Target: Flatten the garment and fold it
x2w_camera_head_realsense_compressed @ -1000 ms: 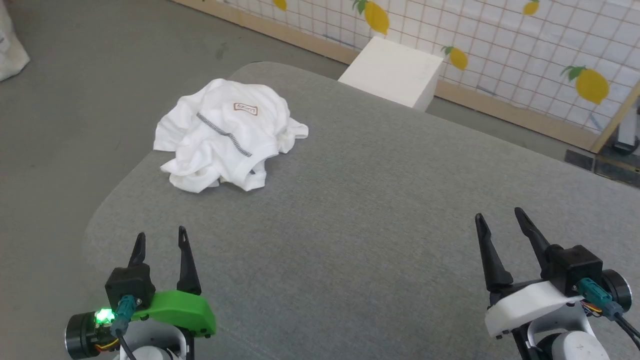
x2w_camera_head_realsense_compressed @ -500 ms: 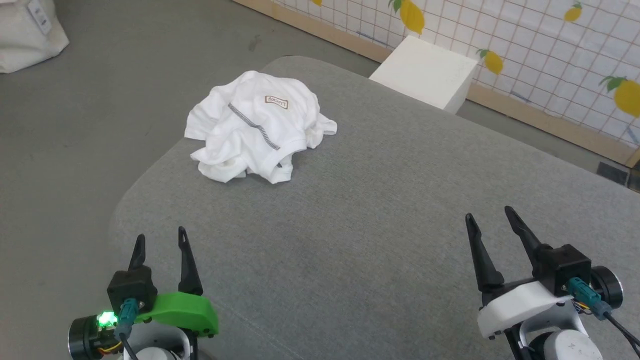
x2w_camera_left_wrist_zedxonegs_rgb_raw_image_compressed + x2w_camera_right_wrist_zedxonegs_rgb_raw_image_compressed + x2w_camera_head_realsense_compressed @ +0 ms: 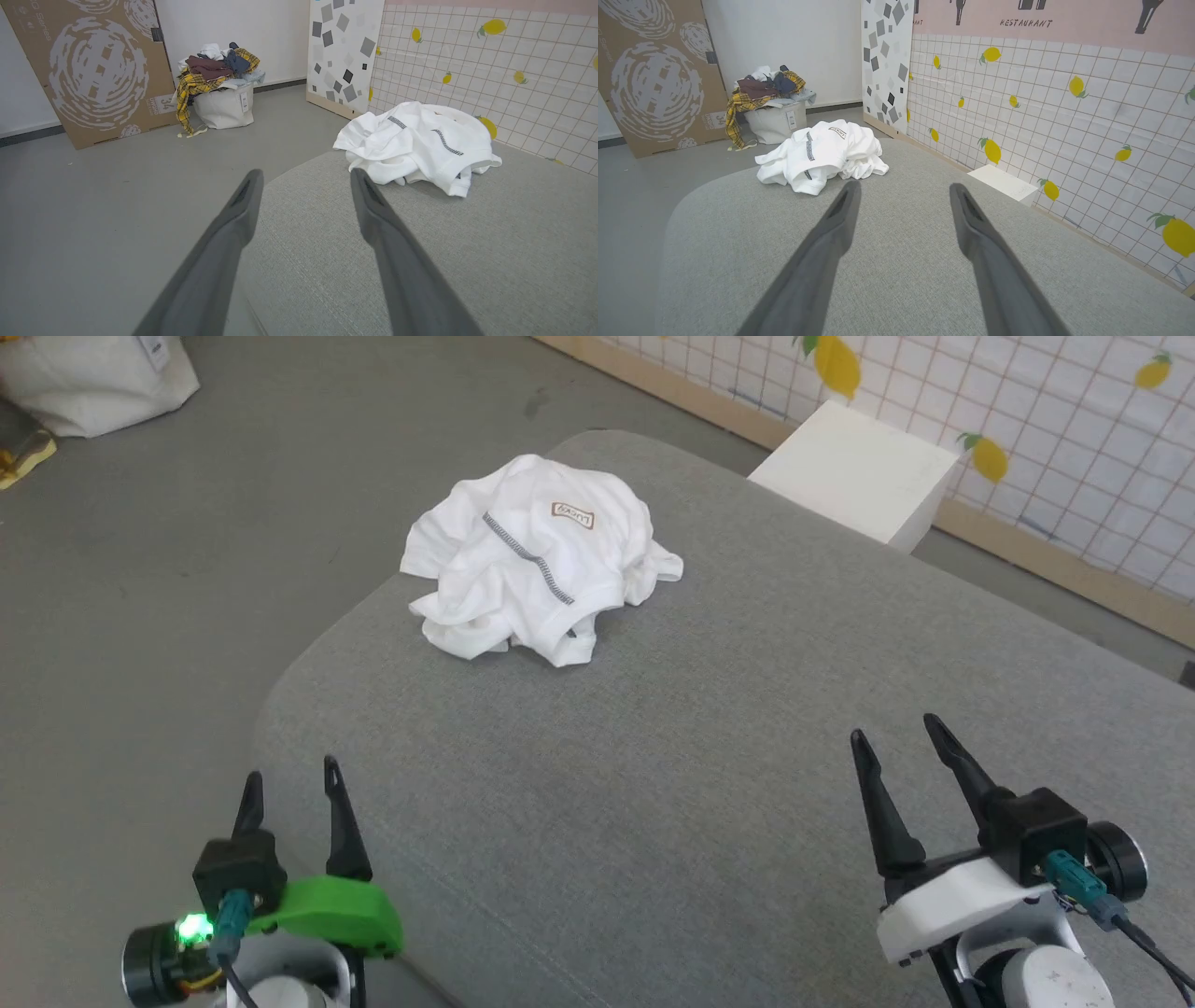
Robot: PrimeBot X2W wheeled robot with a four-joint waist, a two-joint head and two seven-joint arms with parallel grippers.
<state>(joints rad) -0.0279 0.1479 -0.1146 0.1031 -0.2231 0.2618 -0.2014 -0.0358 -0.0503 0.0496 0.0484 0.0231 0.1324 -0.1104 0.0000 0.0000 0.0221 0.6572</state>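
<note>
All 4 fingers [image 3: 344,826] stand spread and empty, left gripper [image 3: 290,773] and right gripper [image 3: 893,728] above the bench's [image 3: 653,756] near edge. The garment [image 3: 537,560] lies crumpled at the far left corner; a careless tug could drag it off.

The garment [image 3: 523,555] is lying on the table [image 3: 709,728]. The box [image 3: 859,471] is standing behind the garment, to its right; the laundry basket [image 3: 224,109] is sitting on the floor, to its left.
</note>
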